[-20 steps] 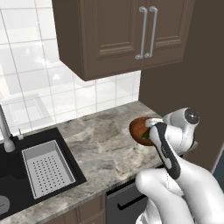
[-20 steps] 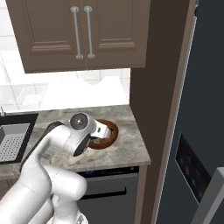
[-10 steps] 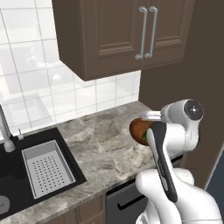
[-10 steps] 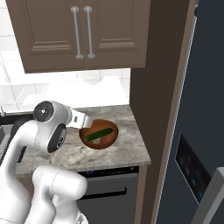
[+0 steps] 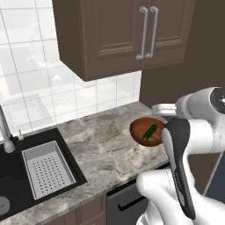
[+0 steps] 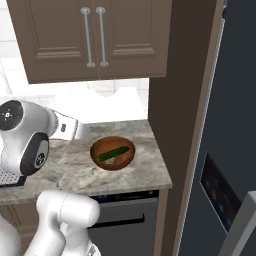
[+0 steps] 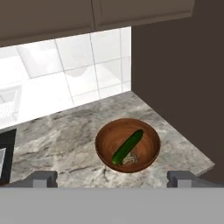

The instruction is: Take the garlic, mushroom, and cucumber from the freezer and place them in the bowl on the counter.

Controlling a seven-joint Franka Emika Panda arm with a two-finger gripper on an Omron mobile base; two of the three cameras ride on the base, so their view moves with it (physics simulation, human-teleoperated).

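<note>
Dark green smooth cucumber (image 7: pixel 127 147) lying slantwise inside the round reddish-brown wooden bowl (image 7: pixel 106 135), beside a small pale lump (image 7: pixel 130 160). Bowl standing on the grey-beige marbled stone counter (image 7: pixel 65 131), ahead of the two-finger gripper (image 7: pixel 111 178). Jaws wide apart, holding nothing, well clear of the bowl.

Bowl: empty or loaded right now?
Loaded. The bowl on the counter holds the cucumber lying diagonally inside, plus a small pale lump beside it, too small to identify.
</note>
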